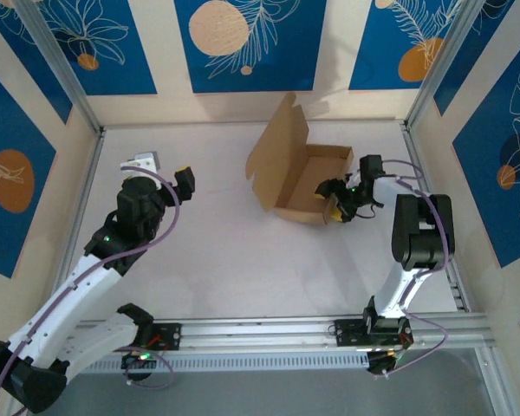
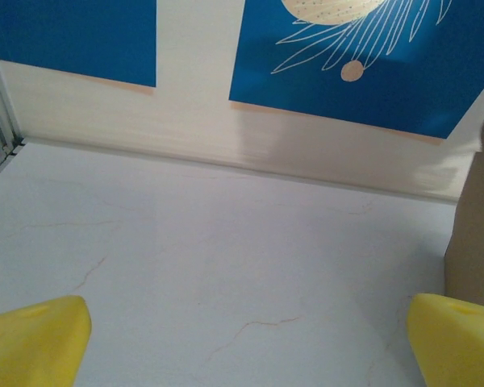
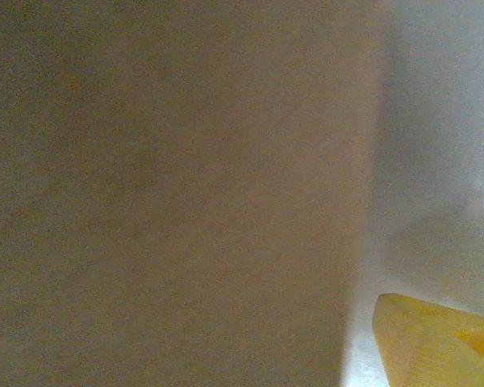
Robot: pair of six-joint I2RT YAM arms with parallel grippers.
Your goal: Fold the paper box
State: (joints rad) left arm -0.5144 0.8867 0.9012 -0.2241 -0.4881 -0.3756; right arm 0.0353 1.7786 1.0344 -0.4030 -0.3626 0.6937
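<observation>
Paper box (image 1: 310, 178) at 1 o'clock on worktop (image 1: 225, 251), long axis approx 1-7. R hand (image 1: 336, 205) is nearer, at its 4 o'clock corner, gripper opening. L hand (image 2: 246, 339) released, empty, box off at its 3.

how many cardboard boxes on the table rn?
1. The paper box sits right of centre, lid flap raised; the right gripper is at its near right corner.

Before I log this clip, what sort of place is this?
Probably a lab robot test cell: a white tabletop fenced by aluminium rails, walls of blue flower-print panels, and a left arm and right arm bolted at its near edge.
</observation>
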